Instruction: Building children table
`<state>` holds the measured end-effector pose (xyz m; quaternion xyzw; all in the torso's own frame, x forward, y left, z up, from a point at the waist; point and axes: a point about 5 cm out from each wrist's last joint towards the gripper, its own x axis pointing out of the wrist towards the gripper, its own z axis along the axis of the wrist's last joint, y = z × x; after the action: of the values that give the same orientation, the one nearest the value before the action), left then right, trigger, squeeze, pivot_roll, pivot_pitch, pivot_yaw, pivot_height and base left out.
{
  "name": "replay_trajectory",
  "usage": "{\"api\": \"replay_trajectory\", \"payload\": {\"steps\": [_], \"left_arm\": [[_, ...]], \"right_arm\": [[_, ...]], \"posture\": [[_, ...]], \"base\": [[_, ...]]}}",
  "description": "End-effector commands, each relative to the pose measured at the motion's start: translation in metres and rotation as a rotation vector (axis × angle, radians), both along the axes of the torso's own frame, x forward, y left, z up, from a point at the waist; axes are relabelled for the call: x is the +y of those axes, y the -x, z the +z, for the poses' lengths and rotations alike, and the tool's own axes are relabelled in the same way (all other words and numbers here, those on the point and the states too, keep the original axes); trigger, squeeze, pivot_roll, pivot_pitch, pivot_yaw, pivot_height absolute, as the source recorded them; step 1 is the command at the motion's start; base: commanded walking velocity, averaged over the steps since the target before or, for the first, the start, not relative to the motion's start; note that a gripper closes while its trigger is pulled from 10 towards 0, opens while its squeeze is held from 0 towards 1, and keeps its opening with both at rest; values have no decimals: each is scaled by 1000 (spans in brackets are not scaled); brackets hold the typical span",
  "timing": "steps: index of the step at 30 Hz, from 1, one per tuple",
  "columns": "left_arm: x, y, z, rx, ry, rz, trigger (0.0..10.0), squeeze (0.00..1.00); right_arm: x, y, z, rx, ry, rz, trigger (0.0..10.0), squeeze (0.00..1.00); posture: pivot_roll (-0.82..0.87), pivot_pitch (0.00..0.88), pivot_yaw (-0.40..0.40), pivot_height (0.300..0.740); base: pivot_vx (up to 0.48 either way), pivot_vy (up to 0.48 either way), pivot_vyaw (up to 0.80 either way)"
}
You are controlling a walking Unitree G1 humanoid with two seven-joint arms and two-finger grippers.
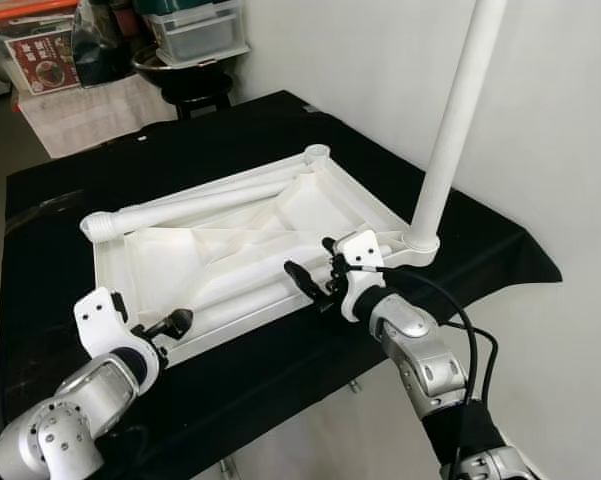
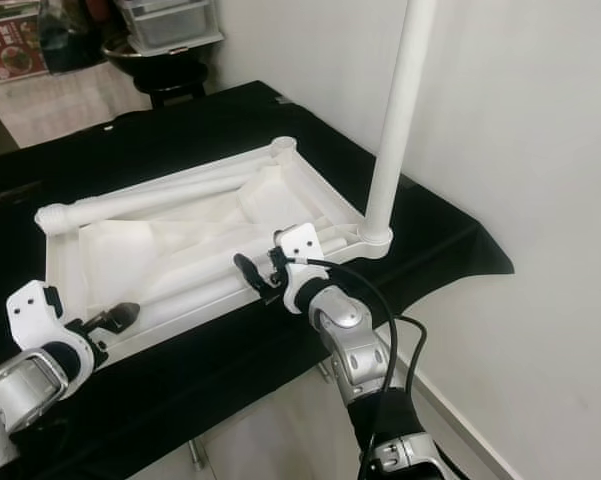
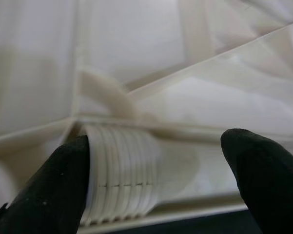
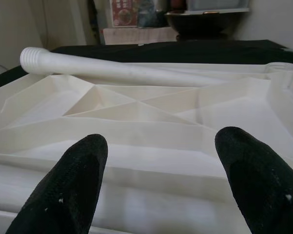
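The white table top (image 1: 170,255) lies upside down on the black-covered table (image 1: 280,125). One white leg (image 1: 450,130) stands upright in its near right corner. A second leg (image 1: 200,205) lies along the far rim, its threaded end (image 4: 34,56) toward the left. A third leg (image 1: 242,290) lies inside along the near rim. My left gripper (image 1: 175,322) is open at the near left corner, with that leg's threaded end (image 3: 119,175) between its fingers (image 3: 63,185). My right gripper (image 1: 305,280) is open just above the same leg's other end (image 4: 136,195).
An empty round socket (image 1: 317,153) sits at the far right corner of the top. A white wall (image 1: 560,120) runs close along the right. Behind the table stand a dark stool (image 1: 195,90), storage bins (image 1: 200,30) and a box (image 1: 45,60).
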<state>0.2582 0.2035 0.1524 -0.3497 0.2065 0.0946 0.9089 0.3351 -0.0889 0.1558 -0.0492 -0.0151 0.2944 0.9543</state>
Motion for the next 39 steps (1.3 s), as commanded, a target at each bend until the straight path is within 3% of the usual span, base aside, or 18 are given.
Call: {"api": "replay_trajectory", "payload": {"steps": [1, 8, 16, 19, 21, 39], "left_arm": [[-17, 4, -16, 37, 106, -13, 10000, 0], [-25, -2, -13, -1, 192, -58, 10000, 0], [-50, -1, -5, -58, 353, -193, 10000, 0], [-51, 0, -5, -60, 364, -199, 10000, 0], [-59, 2, -3, -69, 430, -232, 10000, 0], [-71, 20, -14, 27, 451, -308, 10000, 0]], "right_arm": [[2, 2, -2, 15, -11, 11, 10000, 0], [3, 3, -2, 17, -12, 12, 10000, 0], [2, 4, -3, 19, -13, 12, 10000, 0], [2, 4, -3, 20, -13, 11, 10000, 0], [2, 4, -3, 20, -11, 11, 10000, 0], [1, 3, -1, 20, -13, 10, 10000, 0]], "posture": [[-67, 116, 57, 740], [-69, 110, 61, 740], [-71, 103, 68, 740], [-73, 101, 68, 740], [-75, 105, 66, 740], [-72, 121, 69, 740]], "base": [[0, 0, 0], [0, 0, 0], [0, 0, 0], [0, 0, 0], [0, 0, 0], [0, 0, 0]]}}
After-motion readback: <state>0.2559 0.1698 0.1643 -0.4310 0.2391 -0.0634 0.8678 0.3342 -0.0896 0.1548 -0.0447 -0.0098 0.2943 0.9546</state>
